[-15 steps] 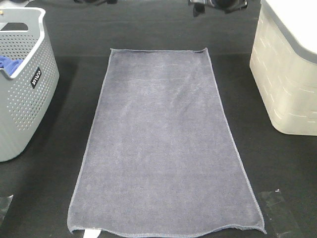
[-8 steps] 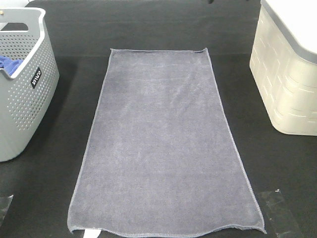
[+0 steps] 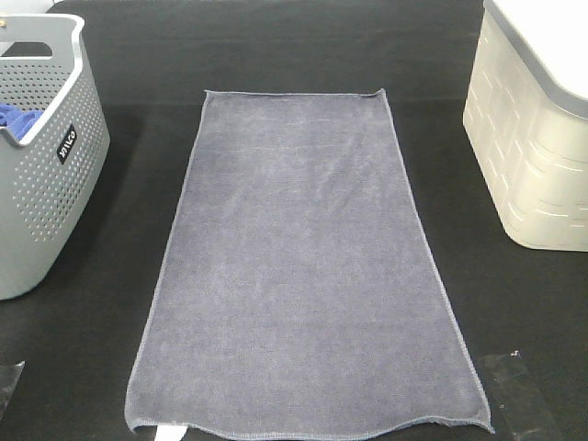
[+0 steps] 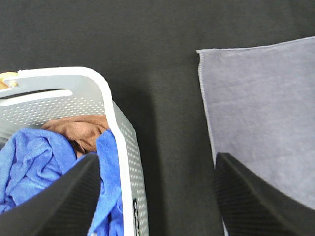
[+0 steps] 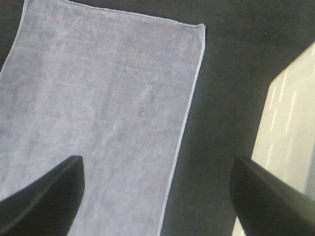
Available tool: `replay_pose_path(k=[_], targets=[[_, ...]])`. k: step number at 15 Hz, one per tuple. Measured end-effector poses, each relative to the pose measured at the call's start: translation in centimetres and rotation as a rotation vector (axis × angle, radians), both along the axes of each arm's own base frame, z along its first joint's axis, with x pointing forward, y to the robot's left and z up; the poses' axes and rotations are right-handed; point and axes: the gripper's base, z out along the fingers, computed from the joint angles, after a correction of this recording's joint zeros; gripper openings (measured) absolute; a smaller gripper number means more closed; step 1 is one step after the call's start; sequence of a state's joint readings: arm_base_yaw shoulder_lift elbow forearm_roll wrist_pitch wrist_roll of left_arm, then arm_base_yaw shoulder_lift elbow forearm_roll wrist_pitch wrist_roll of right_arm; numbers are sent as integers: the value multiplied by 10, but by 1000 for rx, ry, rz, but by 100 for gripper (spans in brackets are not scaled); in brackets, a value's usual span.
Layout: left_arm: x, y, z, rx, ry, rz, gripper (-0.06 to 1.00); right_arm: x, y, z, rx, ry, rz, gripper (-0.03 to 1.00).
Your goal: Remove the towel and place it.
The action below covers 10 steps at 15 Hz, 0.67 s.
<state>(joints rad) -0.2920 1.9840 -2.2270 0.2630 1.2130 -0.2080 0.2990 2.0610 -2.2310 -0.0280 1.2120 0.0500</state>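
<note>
The grey-lavender towel [image 3: 299, 266] lies flat and spread out on the black table, its long side running from the far middle to the front edge. It also shows in the left wrist view [image 4: 266, 108] and in the right wrist view [image 5: 103, 113]. Neither arm shows in the exterior high view. My left gripper [image 4: 157, 196] is open and empty, above the gap between the grey basket [image 4: 123, 142] and the towel's far left corner. My right gripper [image 5: 157, 196] is open and empty, above the towel's far right edge.
A grey perforated basket [image 3: 55, 184] at the left holds a bright blue cloth [image 4: 34, 162] and a brown cloth [image 4: 83, 130]. A cream bin [image 3: 533, 138] stands at the right, also seen in the right wrist view [image 5: 290, 142]. Tape patches [image 3: 514, 386] lie near the front corners.
The dark arm parts seen at the top edge of the exterior high view a second ago have gone out of view. The towel has not moved.
</note>
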Motion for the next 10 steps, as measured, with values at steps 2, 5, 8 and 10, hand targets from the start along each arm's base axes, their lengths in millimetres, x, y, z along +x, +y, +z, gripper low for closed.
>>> replay_pose_path(k=[2,5,8,10], targets=[[-27,10,1,40,47,6,63,-22,-7,7,-8,26,1,76],[-85,28,-8,73,138,9,63,-67,-20,13,-22,82,2,76],[-155,49,-13,65,173,35,63,-123,-35,8,-19,153,6,76],[-204,64,-16,49,160,52,63,-159,-46,-2,-33,200,5,76]])
